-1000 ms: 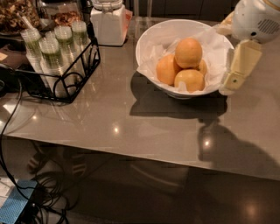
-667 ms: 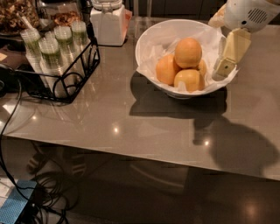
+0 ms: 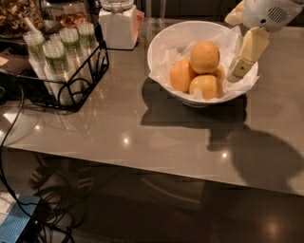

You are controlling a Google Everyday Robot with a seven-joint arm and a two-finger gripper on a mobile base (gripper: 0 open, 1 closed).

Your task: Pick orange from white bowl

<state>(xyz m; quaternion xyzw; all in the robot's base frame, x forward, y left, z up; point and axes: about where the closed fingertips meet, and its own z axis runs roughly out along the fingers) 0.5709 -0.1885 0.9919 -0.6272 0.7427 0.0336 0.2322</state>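
Observation:
The white bowl [image 3: 159, 45] stands on the grey table [image 3: 118, 128], lined with crumpled white paper. It holds several oranges. The biggest orange [image 3: 204, 56] sits on top of the pile, with smaller ones [image 3: 180, 75] below and in front of it. My gripper [image 3: 239, 68], cream-coloured, hangs down from the white arm [image 3: 266, 12] at the upper right. It is over the bowl's right rim, just right of the top orange and apart from it. It holds nothing that I can see.
A white lidded jar [image 3: 117, 21] stands behind the bowl to the left. A black wire rack [image 3: 71, 80] with several green-filled cups is at the left. Cables [image 3: 12, 137] hang off the table's left edge. The table's front edge runs across the lower middle.
The gripper has moved left, from beside the bowl's right side to over its right rim. The oranges and the bowl have not moved.

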